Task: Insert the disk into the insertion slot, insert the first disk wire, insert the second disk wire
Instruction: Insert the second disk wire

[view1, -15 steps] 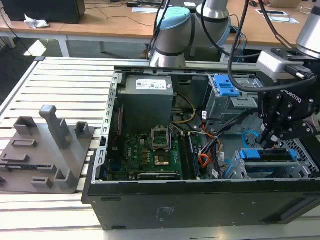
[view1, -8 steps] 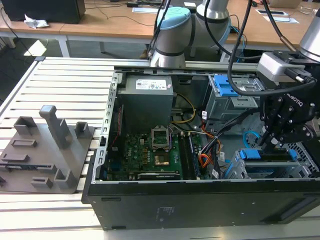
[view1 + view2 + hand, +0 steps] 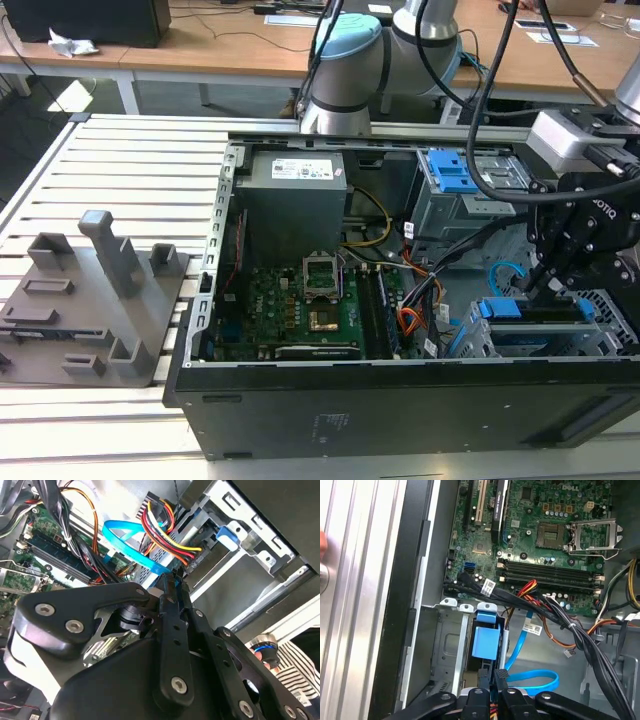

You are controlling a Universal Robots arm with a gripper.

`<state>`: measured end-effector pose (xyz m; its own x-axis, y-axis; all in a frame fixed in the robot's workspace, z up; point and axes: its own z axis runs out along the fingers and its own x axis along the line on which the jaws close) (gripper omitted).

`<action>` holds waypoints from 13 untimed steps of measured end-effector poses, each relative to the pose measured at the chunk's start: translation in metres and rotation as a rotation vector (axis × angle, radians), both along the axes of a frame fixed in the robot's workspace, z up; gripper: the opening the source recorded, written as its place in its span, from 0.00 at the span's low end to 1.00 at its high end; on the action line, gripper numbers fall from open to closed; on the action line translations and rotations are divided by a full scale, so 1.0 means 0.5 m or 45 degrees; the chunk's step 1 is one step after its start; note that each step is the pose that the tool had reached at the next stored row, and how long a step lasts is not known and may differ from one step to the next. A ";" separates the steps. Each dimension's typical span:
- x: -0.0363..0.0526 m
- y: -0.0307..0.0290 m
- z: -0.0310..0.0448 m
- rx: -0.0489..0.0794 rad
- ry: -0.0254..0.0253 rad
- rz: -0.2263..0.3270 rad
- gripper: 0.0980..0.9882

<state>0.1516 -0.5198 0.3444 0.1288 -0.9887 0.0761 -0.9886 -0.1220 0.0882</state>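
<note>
The gripper is hanging over the slot at the exterior view's right, near corner of the open case. The disk is sitting in that slot. In both wrist views the fingers are pressing together on a black plug of the blue cable.

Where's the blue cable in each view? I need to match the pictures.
Exterior view: the blue cable curves next to the hand, on the exterior view's right.
Second wrist view: the cable passes the red and yellow wires and ends in the shut hand.
First wrist view: it loops beside the hand.
Shared landmark: the motherboard.
</note>
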 end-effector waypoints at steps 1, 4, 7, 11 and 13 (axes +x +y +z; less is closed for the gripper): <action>0.000 -0.002 0.000 0.000 0.0002 0.000 0.07; 0.001 -0.007 -0.001 0.000 0.0006 0.000 0.07; 0.001 -0.007 0.000 0.002 0.0006 0.000 0.07; 0.001 -0.007 0.001 0.014 0.0018 -0.008 0.07; 0.002 -0.007 0.000 0.018 0.0030 -0.012 0.07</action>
<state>0.1524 -0.5232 0.3446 0.1194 -0.9909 0.0620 -0.9895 -0.1136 0.0889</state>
